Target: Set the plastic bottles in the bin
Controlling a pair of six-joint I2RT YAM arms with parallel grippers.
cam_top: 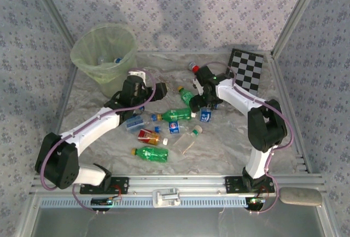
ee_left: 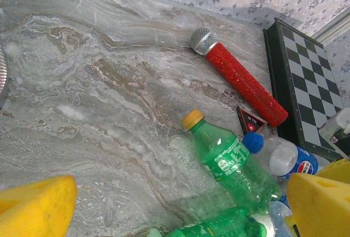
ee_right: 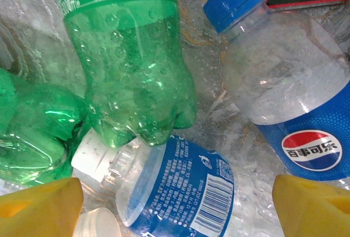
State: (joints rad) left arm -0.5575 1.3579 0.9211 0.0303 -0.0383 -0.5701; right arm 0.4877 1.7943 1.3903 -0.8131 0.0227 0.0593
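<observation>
marble tabletop point(cam_top: 229, 149) lies strewn with plastic bottles point(cam_top: 152, 153) while the left gripper point(ee_left: 175, 209) and right gripper point(ee_right: 175, 209) hang spread wide, both empty.

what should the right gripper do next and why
Probably lower a little and close on the white-capped blue-label bottle. In the right wrist view the right gripper is open and empty, its yellow fingers on either side of that bottle, which lies centred between them, beside the green bottle and the Pepsi bottle.
</observation>
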